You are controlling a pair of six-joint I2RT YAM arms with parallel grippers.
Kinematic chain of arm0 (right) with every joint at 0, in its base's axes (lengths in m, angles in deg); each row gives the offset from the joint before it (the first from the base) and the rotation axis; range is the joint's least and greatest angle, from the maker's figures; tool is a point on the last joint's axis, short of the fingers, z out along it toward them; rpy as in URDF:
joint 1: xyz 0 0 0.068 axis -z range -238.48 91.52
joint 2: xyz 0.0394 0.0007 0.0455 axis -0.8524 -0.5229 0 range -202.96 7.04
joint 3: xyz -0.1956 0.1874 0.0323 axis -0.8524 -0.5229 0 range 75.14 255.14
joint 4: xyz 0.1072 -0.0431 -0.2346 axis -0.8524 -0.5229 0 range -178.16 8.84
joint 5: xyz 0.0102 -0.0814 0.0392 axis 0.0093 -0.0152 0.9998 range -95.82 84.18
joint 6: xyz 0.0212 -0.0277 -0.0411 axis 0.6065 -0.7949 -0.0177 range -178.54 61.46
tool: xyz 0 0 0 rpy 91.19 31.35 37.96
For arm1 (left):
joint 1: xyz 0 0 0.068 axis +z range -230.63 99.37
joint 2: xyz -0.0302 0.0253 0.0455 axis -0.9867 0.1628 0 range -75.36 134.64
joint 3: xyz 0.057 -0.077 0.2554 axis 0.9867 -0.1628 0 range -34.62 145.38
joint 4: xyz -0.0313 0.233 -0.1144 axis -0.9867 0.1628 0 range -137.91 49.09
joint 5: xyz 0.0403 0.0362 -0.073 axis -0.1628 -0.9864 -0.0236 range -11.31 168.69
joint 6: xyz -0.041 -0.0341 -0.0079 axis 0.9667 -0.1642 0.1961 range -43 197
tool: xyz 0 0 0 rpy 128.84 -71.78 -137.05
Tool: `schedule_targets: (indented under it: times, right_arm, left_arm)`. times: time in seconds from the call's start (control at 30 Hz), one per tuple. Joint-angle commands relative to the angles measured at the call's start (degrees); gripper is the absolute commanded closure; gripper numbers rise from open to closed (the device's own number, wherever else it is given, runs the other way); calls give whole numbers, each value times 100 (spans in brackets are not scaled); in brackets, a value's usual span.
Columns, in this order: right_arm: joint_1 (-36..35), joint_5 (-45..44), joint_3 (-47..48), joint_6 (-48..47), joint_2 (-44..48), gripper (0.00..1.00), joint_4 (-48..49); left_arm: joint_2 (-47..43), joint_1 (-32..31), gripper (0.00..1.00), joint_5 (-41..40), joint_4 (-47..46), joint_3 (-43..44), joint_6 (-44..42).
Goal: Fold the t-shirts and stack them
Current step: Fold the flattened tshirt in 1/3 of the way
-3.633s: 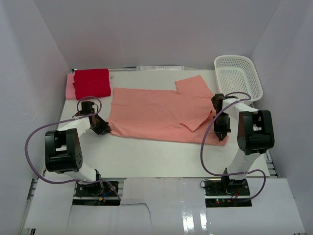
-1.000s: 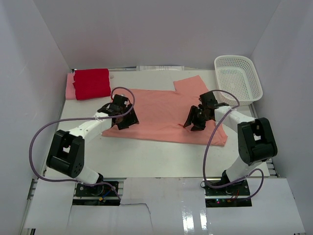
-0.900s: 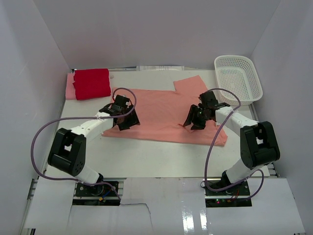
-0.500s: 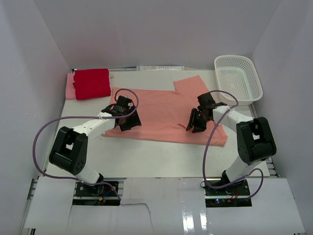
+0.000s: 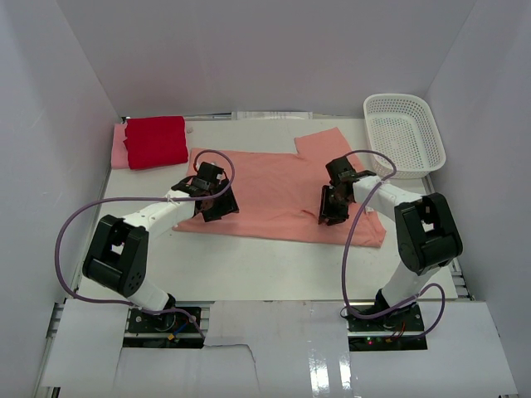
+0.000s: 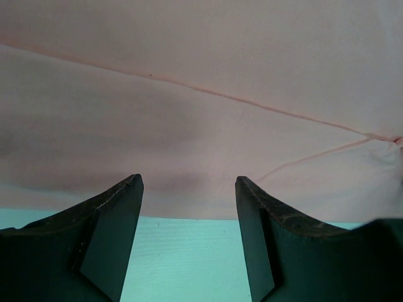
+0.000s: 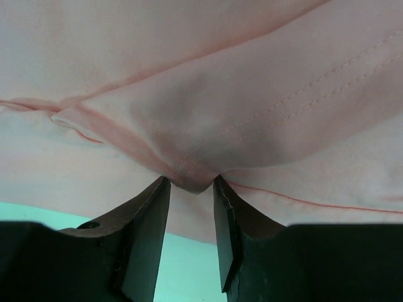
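Note:
The salmon t-shirt [image 5: 274,186] lies spread flat across the middle of the table. A bright red folded t-shirt [image 5: 155,141] rests on a pale pink folded one [image 5: 119,151] at the back left. My left gripper [image 5: 217,203] [image 6: 189,179] is low over the salmon shirt's near-left hem, open, with nothing between its fingers. My right gripper [image 5: 330,207] [image 7: 191,182] sits on the shirt's right side beside the folded-in sleeve. Its jaws are narrow but apart. A puckered corner of salmon cloth [image 7: 195,179] sits between the tips and touches both.
A white mesh basket [image 5: 397,98] stands at the back right, close behind the right arm. White walls enclose the table on three sides. Purple cables loop off both arms. Bare tabletop runs along the front of the shirt.
The right gripper's jaws have opened and are now closing around the cloth corner and it has shifted slightly left. The left gripper has edged right onto the hem and opened.

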Motion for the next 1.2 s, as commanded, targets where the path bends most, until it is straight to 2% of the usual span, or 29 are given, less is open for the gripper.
schedule_targets:
  times: [0.0, 0.2, 0.33, 0.5, 0.67, 0.7, 0.77, 0.8, 0.87, 0.9, 1.0, 1.1, 1.17]
  right_arm:
    - [-20, -309, 289, -101, -9, 60, -129]
    - [-28, -354, 351, -109, -114, 74, -77]
    - [-28, -328, 412, -109, -211, 91, -59]
    - [-37, -222, 912, -171, -342, 92, -147]
    - [-46, -222, 2185, -416, -1071, 92, -393]
    - [-46, 56, 2362, -469, -1211, 92, -410]
    - [-72, 138, 2792, -583, -1537, 70, -445]
    - [-90, 147, 2908, -628, -1668, 50, -463]
    - [-125, -71, 3110, -663, -1705, 27, -472]
    - [-125, -134, 3146, -707, -1696, 24, -394]
    - [-116, -432, 3409, -856, -1670, 24, -174]
    - [-99, -853, 4004, -1145, -1810, 24, -208]
    - [-55, -951, 4418, -1295, -2047, 23, -304]
  left_arm:
    - [-163, -32, 29, -101, 41, 115, -7]
    - [-119, -32, 29, -75, 41, 107, 2]
    - [-128, -32, 29, -92, 41, 80, -7]
    - [-93, -32, 29, -66, 41, 54, 11]
    - [-58, -32, 28, -22, 32, 54, 28]
    - [-75, -32, 29, -13, 32, 45, 37]
    - [-75, -32, 29, 13, 23, 28, 37]
    - [-93, -32, 29, 22, 41, 10, 46]
    - [-128, -32, 29, 14, 24, -25, 46]
    - [-137, -32, 29, 5, 23, -34, 55]
    - [-146, -32, 28, -117, 50, 36, 20]
    - [-58, 38, 25, -372, 304, 588, -147]
    - [65, 406, 21, -251, 410, 1166, -252]
